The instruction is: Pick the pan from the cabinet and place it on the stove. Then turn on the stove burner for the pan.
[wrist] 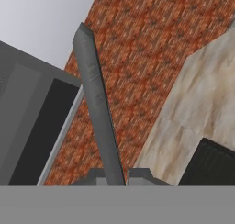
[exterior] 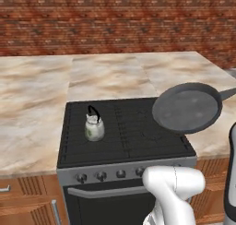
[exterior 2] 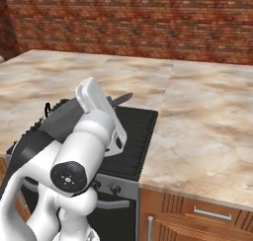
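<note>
Currently end effector [wrist: 117,175] is clamped on pan [exterior: 186,108] handle, pan tilted above stove [exterior: 124,127] right edge; heavy overhang could twist it loose, hitting kettle [exterior: 94,126].

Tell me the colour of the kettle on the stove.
The kettle is whitish with a black hoop handle; it shows best in the left base view, on the stove.

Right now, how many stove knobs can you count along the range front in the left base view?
4: knobs and run left to right along the stove front. The arm may hide more on the right.
</note>
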